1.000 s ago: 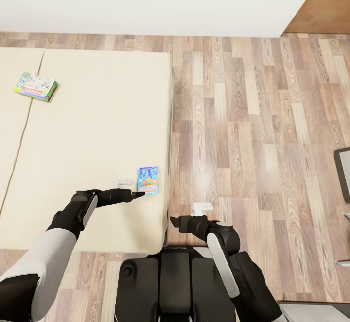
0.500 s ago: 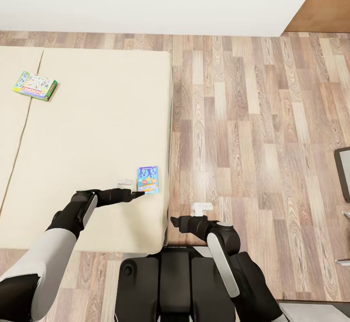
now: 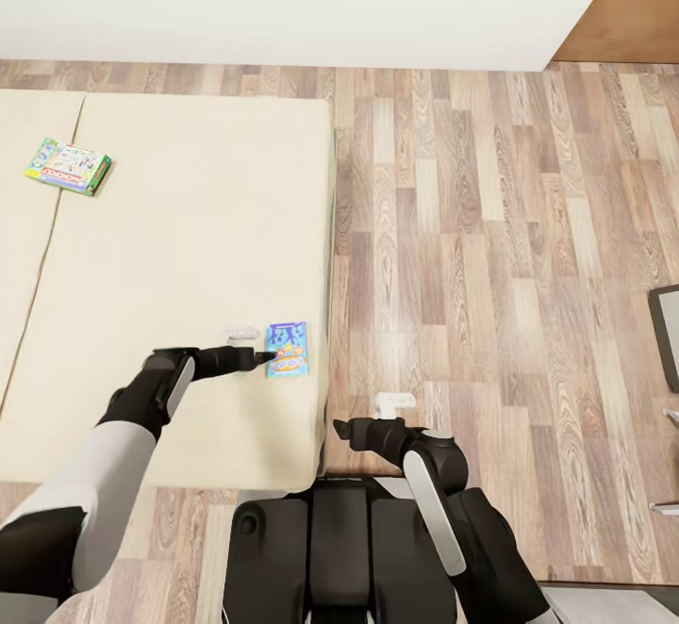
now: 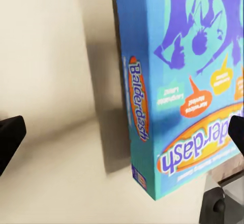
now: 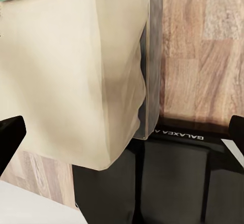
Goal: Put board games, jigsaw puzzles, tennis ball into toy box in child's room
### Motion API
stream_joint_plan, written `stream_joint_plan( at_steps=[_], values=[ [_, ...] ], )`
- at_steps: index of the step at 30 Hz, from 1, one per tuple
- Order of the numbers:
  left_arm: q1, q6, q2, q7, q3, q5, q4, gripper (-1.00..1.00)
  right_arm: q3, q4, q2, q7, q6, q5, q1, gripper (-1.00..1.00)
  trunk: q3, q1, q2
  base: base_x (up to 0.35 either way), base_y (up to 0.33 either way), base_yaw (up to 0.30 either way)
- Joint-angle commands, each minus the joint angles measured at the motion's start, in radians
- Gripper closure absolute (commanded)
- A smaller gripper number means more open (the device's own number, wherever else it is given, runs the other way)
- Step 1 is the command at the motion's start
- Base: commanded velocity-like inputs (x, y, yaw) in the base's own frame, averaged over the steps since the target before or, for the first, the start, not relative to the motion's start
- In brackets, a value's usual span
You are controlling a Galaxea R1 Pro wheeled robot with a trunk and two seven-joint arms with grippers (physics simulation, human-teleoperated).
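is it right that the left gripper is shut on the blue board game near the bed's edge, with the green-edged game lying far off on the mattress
Not quite. The left gripper is open, not shut on the blue board game: the left wrist view shows its fingertips spread wide. The green-edged game does lie far off on the bed.

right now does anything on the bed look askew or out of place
Nothing looks damaged or spilled. The green-edged multicolour board game lies slightly askew far up the plain beige bed. The small blue Balderdash board game lies flat near the bed's edge, the open left gripper at it.

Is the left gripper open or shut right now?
Open: the left gripper has its fingertips wide apart, with the blue game between them, not clamped.
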Motion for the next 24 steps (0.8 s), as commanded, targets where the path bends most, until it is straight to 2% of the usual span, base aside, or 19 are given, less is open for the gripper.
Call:
stream_joint_plan(
  at_steps=[1, 6, 11, 16, 24],
  values=[
    [-0.003, 0.008, -0.006, -0.006, 0.004, -0.007, -0.001, -1.00, 0.001, -0.001, 0.000, -0.010, 0.004, -0.010, 0.000, -1.00, -0.001, 0.001, -0.002, 0.000, 0.000, 0.000],
    [-0.014, 0.011, -0.026, 0.019, 0.003, -0.009, -0.001, -1.00, 0.001, 0.000, 0.000, -0.009, 0.005, -0.011, 0.000, -1.00, -0.001, 0.001, -0.002, 0.000, 0.000, 0.000],
    [-0.027, 0.013, -0.043, 0.069, 0.004, -0.005, 0.002, -1.00, 0.000, -0.001, 0.000, -0.009, 0.006, -0.011, 0.000, -1.00, -0.001, 0.001, -0.002, 0.000, 0.000, 0.000],
    [-0.030, 0.013, -0.060, 0.087, 0.003, -0.007, 0.007, -1.00, 0.000, -0.002, 0.000, -0.009, 0.007, -0.012, 0.000, -1.00, -0.001, 0.001, -0.002, 0.000, 0.000, 0.000],
    [-0.031, 0.011, -0.065, 0.091, 0.002, -0.006, 0.009, -1.00, -0.001, -0.002, 0.000, -0.009, 0.009, -0.012, 0.000, -1.00, -0.004, 0.001, -0.002, 0.000, 0.000, 0.000]
  ],
)
